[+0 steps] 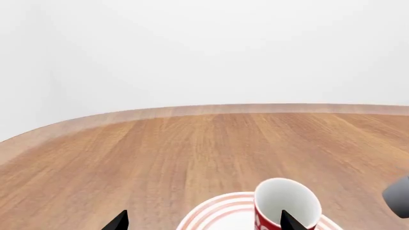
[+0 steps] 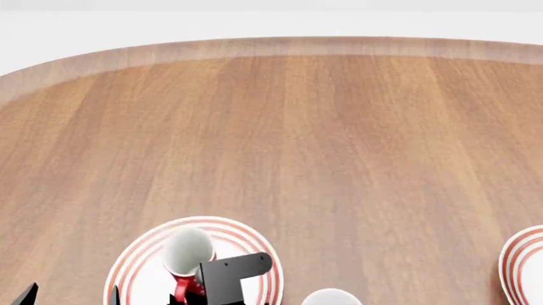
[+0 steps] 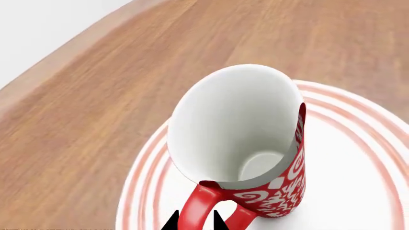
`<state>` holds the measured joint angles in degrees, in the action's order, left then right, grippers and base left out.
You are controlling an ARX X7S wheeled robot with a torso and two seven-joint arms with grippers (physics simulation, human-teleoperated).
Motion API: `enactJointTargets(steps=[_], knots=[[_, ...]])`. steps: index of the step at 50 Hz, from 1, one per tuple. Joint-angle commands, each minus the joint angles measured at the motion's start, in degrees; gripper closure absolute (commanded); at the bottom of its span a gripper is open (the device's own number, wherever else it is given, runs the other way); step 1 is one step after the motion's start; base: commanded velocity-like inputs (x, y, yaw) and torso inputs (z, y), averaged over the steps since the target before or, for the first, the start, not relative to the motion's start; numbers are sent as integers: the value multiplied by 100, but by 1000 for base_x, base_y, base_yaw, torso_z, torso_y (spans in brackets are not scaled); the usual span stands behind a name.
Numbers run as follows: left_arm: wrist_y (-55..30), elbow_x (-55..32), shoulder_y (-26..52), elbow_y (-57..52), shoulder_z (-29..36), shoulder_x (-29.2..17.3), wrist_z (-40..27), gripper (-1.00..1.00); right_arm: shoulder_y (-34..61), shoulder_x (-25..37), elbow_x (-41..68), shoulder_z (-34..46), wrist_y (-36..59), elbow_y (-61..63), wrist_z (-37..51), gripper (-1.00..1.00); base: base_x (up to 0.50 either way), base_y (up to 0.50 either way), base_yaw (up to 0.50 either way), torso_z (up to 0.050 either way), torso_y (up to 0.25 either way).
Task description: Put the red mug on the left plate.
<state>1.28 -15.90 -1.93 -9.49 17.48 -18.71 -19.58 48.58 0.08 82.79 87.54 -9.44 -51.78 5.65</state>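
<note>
Red mug (image 3: 255, 158) handle between right gripper (image 3: 195, 221) fingertips, on left plate (image 3: 357, 191)

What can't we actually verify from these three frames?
- Tall red floral mug base contact with the red-ringed left plate: hidden by the mug body.
- Right gripper: fingertips cut by the right wrist frame edge; grip on the handle unclear.
- Second ringed plate: cropped in head view.

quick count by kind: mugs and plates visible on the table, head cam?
Mugs: 2, the red mug and a white mug rim cut off at the frame's lower edge.
Plates: 2, the left plate under the red mug and a second plate at the right edge.
Total: 4
</note>
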Motion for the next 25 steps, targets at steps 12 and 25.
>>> enactJointTargets(steps=[12,25], knots=[[6,-9,4,-9,40,-22,-34,-100,31,-8,183,200,-96,-131,-117,100,0,0,0,0,0],[13,-41,29,11,50,-39,-30,-100,45,-8,221,198,-76,-170,-115,100,0,0,0,0,1]])
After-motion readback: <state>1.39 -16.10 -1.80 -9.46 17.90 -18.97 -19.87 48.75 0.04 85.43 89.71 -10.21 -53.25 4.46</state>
